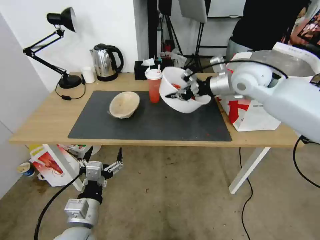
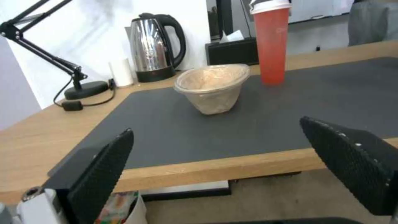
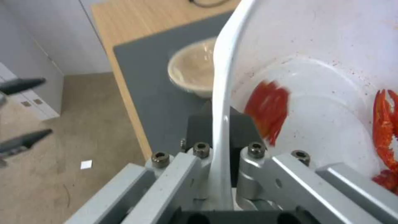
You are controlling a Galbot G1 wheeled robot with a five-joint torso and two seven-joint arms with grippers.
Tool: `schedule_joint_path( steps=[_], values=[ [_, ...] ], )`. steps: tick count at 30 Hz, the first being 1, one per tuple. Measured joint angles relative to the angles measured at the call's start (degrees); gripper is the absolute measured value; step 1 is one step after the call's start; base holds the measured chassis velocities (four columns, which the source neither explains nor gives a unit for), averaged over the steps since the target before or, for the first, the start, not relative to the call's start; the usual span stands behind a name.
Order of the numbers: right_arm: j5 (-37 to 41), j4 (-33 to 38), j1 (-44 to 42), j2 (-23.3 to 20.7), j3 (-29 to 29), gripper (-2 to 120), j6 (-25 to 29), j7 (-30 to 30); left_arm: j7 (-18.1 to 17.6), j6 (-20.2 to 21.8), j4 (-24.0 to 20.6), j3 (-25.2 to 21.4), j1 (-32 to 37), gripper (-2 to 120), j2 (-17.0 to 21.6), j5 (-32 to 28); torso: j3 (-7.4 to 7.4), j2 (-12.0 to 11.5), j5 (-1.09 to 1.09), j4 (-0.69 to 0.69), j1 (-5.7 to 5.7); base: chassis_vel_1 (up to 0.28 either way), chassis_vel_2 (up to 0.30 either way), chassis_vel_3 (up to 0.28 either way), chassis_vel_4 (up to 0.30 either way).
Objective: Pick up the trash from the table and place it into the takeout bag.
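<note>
1. Long light-wood table [image 1: 46,116] with a dark grey mat [image 1: 150,123] over most of the middle; bare wood strip along the front edge, wider bare patch on the robot's left, loads of open floor in front.
2. Red-and-white takeout bag [image 1: 250,113] standing at the table's right end, just beside the mat's right edge, mouth up, partly behind the right arm.
3. White plastic bowl [image 1: 181,100] lifted off the mat and tilted, close to the red cup and between it and the bag. Red crayfish shells [image 3: 383,124] piled in the bottom.
4. Right gripper [image 1: 181,93] reaching in from the right, arm roughly level, jaws pinched tight on the bowl's rim, one finger inside and one outside.
5. Beige bowl [image 1: 124,104] sitting tilted on the mat's left half, open mat in front of it.
6. Red drink cup with white lid [image 1: 154,86] upright near the mat's back edge, close beside the beige bowl.
7. Left gripper [image 1: 100,171] parked low, below and in front of the table's front edge, pointing at the table, fingers [image 2: 104,174] spread wide with nothing between them.
8. Back-left clutter: desk lamp [image 1: 60,50], kettle [image 1: 105,62], all off the mat.
</note>
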Motion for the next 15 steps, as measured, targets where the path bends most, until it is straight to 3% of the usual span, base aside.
schedule_joint_path(
  steps=[15],
  values=[
    [4.2,-4.1,9.0,0.9,0.3,0,0.4,0.8,0.0,0.0,0.0,0.0,0.0,100,0.0,0.0,0.00,0.0,0.00,0.00,0.00,0.000,0.000,0.000,0.000]
  ],
)
